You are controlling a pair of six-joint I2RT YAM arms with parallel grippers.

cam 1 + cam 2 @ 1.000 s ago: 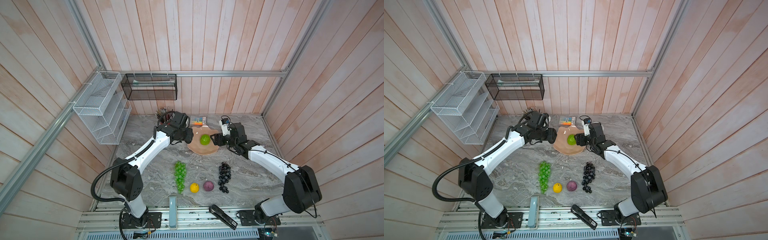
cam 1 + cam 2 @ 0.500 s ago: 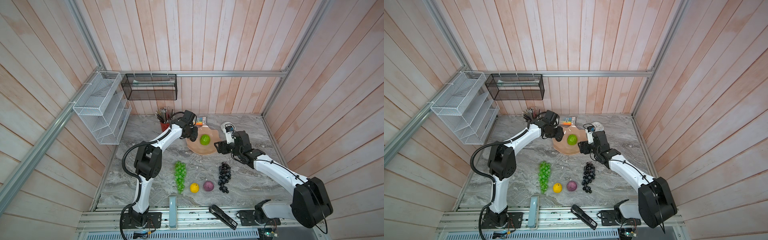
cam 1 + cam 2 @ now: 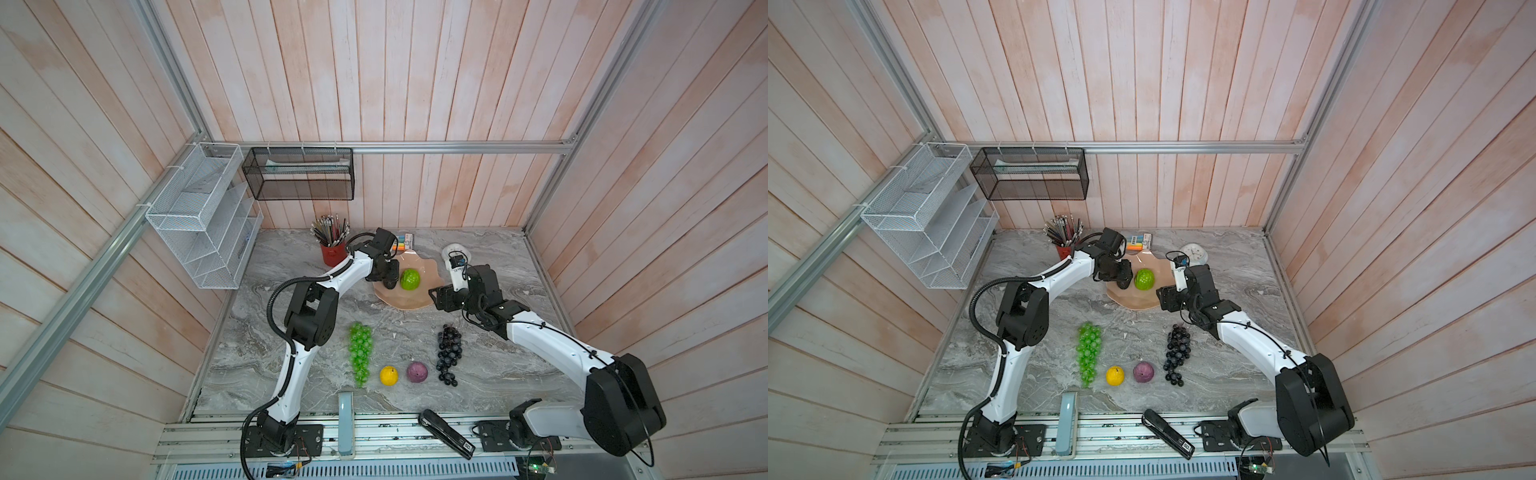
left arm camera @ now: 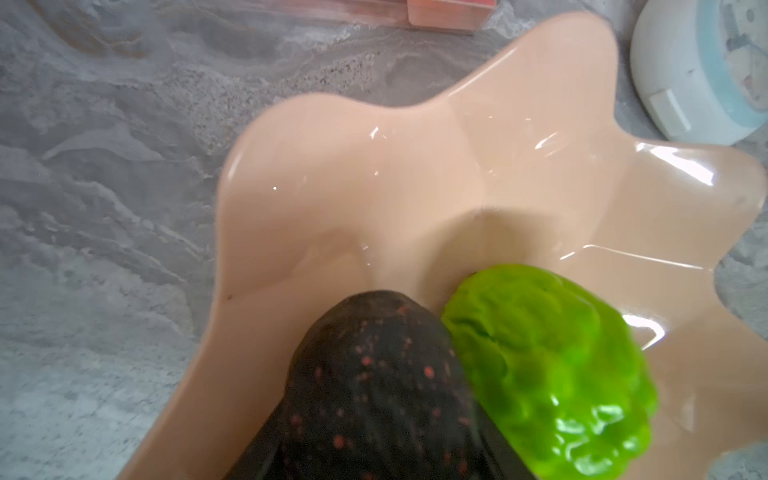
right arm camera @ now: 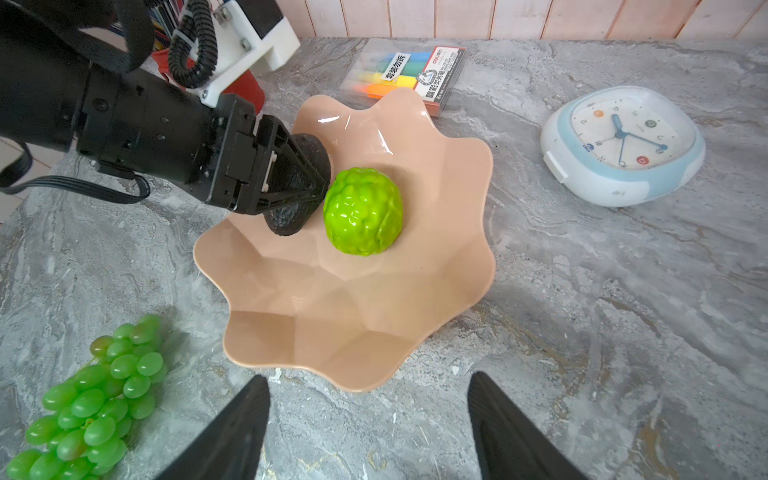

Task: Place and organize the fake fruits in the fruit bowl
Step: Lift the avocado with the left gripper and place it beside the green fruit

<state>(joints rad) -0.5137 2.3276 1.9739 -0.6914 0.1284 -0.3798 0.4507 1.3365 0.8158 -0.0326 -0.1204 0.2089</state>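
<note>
1. Right wrist view: left pincer [image 5: 309,180] clamped on the dark avocado [image 5: 286,220], jaws partly spread around it; the fruit is held at the inner wall of the fruit bowl [image 5: 345,332]; whether it rests on that wall cannot be told.
2. Left wrist view: avocado just beside the bumpy lime-green ball [image 4: 552,374], seemingly touching it; the ball lies in the bowl's hollow.
3. Both top views: bowl toward 12 o'clock on the bench [image 3: 249,365]; avocado at 9 o'clock of the ball.
4. Right pincer [image 5: 368,386] wide open, gripping nothing; it hangs near the bowl's rim, at 4 o'clock of the bowl in both top views.
5. At 6 o'clock of the bowl, well apart from it, a row on the bench, read from 9 to 3 o'clock: green grape bunch [image 3: 360,353]; yellow ball [image 3: 388,375]; purple ball [image 3: 417,371]; black-purple grape bunch [image 3: 449,353].
6. White clock [image 3: 1192,252] at 2 o'clock of the bowl.
</note>
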